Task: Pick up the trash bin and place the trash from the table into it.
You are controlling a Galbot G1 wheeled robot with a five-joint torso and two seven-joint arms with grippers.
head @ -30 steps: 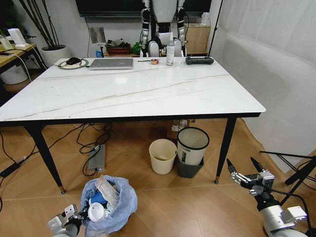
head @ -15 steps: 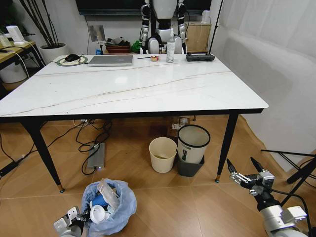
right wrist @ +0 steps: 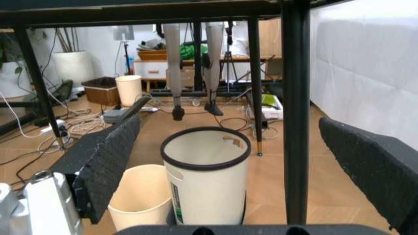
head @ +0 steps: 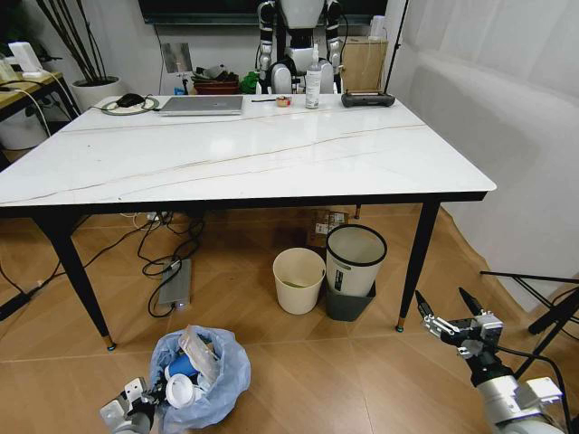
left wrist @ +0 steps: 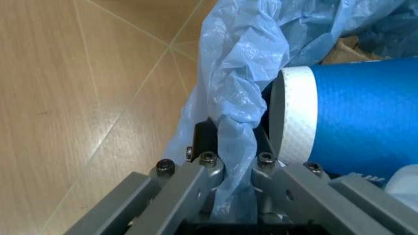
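Note:
The trash bin (head: pixel 196 378) stands on the wooden floor in front of the table (head: pixel 235 154), its crinkled light-blue bag billowing over the rim. Trash lies inside it: a blue paper cup (left wrist: pixel 353 127), a white lid (head: pixel 178 391) and a wrapper (head: pixel 197 348). My left gripper (head: pixel 143 412) is low at the bin's near left side, shut on a fold of the bag (left wrist: pixel 233 147). My right gripper (head: pixel 450 312) hovers open with nothing in it, low on the right, near the table's front right leg (head: pixel 413 262).
Under the table stand a plain cream bin (head: pixel 298 280) and a white bin with a black rim (head: pixel 353 269). Cables and a power strip (head: pixel 176 285) lie on the floor. A laptop (head: pixel 201 105) and a bottle (head: pixel 313 89) sit at the table's far edge. Black stand legs (head: pixel 543 307) are at right.
The head camera has shifted, so the table reads slightly higher. My right gripper and the bin keep their places relative to me; my left gripper has lowered slightly.

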